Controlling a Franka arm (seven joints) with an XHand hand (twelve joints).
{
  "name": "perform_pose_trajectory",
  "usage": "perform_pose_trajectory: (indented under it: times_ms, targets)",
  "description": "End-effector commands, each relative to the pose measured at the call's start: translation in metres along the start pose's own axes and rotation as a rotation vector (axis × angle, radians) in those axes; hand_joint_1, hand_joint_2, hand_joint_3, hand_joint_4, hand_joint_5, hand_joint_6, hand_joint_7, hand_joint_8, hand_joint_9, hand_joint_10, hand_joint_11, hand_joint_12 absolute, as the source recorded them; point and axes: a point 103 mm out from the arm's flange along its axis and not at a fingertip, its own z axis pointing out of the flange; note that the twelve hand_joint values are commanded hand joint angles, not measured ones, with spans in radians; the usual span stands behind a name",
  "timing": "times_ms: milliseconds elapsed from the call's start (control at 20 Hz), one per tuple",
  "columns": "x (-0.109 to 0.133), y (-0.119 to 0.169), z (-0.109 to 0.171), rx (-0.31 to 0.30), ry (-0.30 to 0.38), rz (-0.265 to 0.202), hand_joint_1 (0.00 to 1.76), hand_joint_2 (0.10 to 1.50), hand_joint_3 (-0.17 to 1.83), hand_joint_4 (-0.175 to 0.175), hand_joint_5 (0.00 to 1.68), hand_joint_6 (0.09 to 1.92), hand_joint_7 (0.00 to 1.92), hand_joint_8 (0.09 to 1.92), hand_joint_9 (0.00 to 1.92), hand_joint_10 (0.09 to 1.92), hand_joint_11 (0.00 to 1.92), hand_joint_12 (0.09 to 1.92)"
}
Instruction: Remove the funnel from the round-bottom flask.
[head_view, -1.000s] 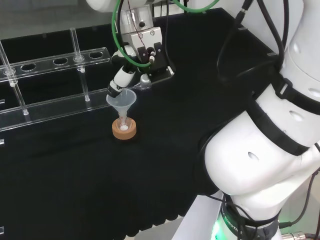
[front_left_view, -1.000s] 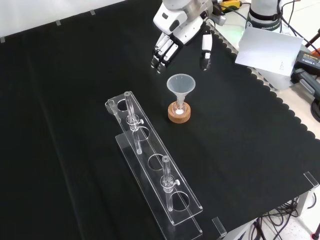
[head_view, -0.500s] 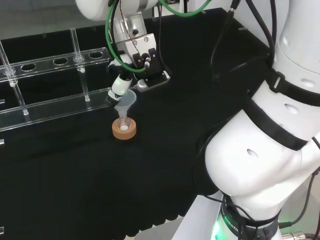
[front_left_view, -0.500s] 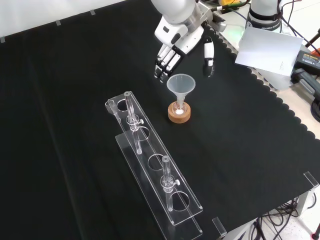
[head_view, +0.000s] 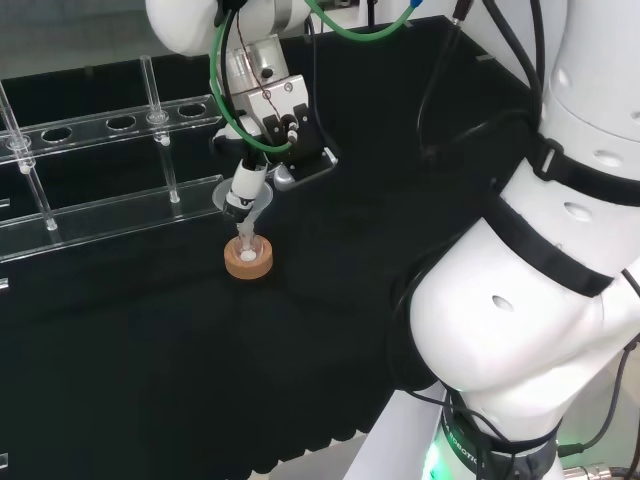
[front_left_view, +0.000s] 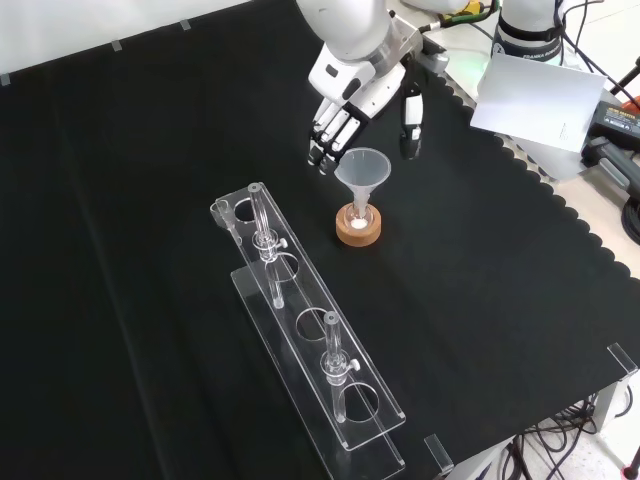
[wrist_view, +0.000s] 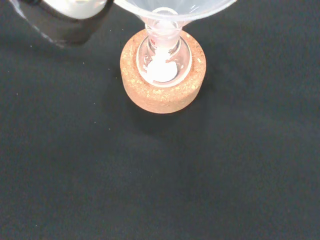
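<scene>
Above the cork ring (front_left_view: 358, 231), the hand (front_left_view: 352, 92) hangs spread, fingers (front_left_view: 322, 150) and thumb (front_left_view: 410, 125) flanking the funnel (front_left_view: 361, 170) in the flask (wrist_view: 164, 59).

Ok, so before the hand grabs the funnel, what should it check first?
1. Funnel sits upright with its stem in the flask: ok.
2. Flask rests in its cork ring: ok.
3. Hand is open, fingers on one side of the funnel's rim and thumb on the other: ok.
4. Fingers have closed on the funnel: not ok, they are straight and not pinching it.
5. Whether a finger touches the rim: cannot tell.
6. Test tube rack stands apart from the flask in the front view, out of the way of a lift: ok.
</scene>
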Motion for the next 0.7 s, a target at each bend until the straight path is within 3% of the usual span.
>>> perform_pose_trajectory:
  times_ms: [50,700]
  targets:
    - [0.001,0.010,0.006,0.033,0.028,-0.035,0.76,0.75,-0.12,0.003,0.00,0.09,0.00,0.09,0.00,0.79,0.32,1.51]
    - [0.005,0.023,0.017,0.043,0.032,-0.054,0.68,0.76,-0.12,0.010,0.00,0.09,0.00,0.09,0.00,0.77,0.30,1.51]
